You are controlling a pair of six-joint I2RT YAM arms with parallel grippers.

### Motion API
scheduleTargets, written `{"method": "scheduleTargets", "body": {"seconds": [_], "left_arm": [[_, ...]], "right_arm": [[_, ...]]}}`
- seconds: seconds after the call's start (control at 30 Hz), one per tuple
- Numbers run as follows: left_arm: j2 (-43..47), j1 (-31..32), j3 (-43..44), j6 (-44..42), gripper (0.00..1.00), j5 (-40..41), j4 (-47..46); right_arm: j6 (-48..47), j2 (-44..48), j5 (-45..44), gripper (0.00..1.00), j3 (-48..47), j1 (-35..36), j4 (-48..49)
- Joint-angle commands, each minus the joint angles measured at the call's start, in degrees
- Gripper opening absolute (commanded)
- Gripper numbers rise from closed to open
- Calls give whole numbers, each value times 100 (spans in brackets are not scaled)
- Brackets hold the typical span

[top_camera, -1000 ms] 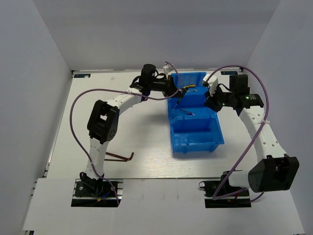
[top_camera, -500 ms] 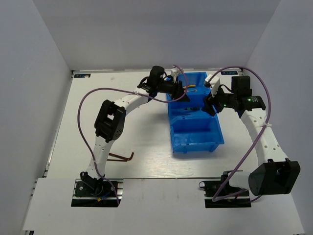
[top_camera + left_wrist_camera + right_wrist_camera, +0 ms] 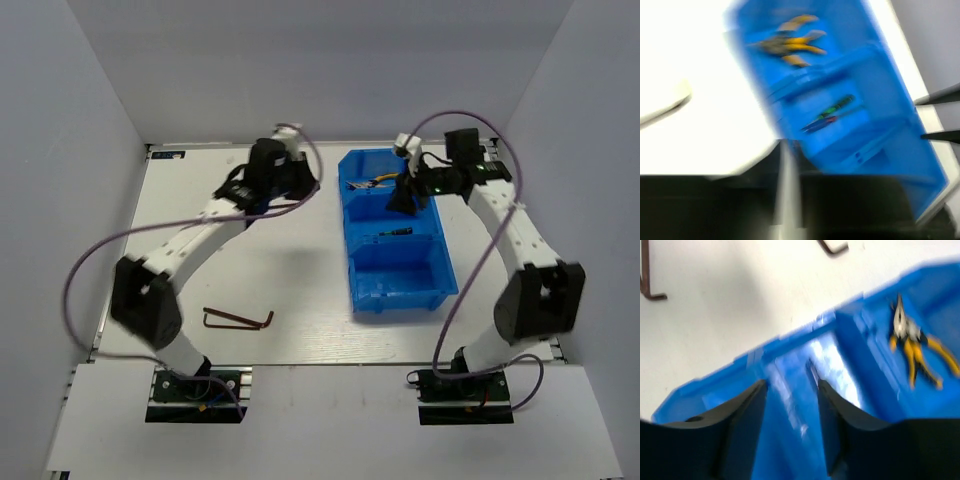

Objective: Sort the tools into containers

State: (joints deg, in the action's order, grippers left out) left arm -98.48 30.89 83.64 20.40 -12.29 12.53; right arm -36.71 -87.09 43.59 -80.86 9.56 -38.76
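Hex keys [image 3: 238,318] are lying near the table's near-left edge: thin, stiff, light, probably slippery, so I'm favouring a mid-shank pinch. Left gripper [image 3: 295,182] is hanging partly open, seemingly holding nothing; right gripper [image 3: 790,395] is gaping over the bin [image 3: 400,297].

Left gripper [image 3: 296,180] pulled back from bin [image 3: 400,298], now over table [image 3: 200,260] left of it, jaws partly open. Right gripper [image 3: 790,387] swung in above far compartment. Green-black screwdriver [image 3: 836,106] now lying in middle compartment.
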Motion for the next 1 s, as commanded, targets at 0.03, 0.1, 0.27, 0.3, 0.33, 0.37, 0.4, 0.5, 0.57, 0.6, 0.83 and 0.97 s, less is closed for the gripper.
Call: {"method": "scheduleTargets", "body": {"seconds": [0.03, 0.1, 0.27, 0.3, 0.33, 0.37, 0.4, 0.5, 0.57, 0.6, 0.83, 0.97], "left_arm": [[1698, -136, -979, 1779, 59, 3019, 2195], [2198, -136, -1410, 2892, 69, 3329, 3427], [3333, -189, -2596, 4067, 81, 3066, 4081], [3526, -189, -2720, 4216, 81, 3066, 4081], [3868, -189, -2895, 4217, 81, 3066, 4081], [4002, -189, -2949, 4278, 82, 3066, 4142], [4107, -189, -2949, 4279, 82, 3066, 4265], [4406, -189, -2949, 4279, 82, 3066, 4529], [4538, -189, -2949, 4349, 82, 3066, 4599], [4670, -189, -3010, 4349, 82, 3066, 4600], [4917, -189, -3275, 4402, 82, 2952, 4653], [4917, -189, -3327, 4402, 82, 2952, 4653]], "right_arm": [[-600, -966, 545, 58, -1158, 546, -184], [-1028, -1704, 405, 66, -2043, 879, -500], [-1761, -3653, 202, 70, -4024, 1460, -1090], [-1439, -3927, 246, 70, -4138, 1548, -654], [-896, -4034, 211, 70, -4070, 1601, 194], [-577, -4218, 159, 70, -3956, 1636, 716], [-296, -4281, 167, 70, -3685, 1680, 2235], [147, -4814, 80, 70, -3804, 1882, 3005], [24, -5237, -8, 70, -4391, 2014, 3173], [41, -5492, -78, 70, -4490, 2075, 3347], [-99, -6092, -316, 70, -4739, 2366, 3761], [199, -6136, -378, 65, -4579, 2410, 3999]]}}
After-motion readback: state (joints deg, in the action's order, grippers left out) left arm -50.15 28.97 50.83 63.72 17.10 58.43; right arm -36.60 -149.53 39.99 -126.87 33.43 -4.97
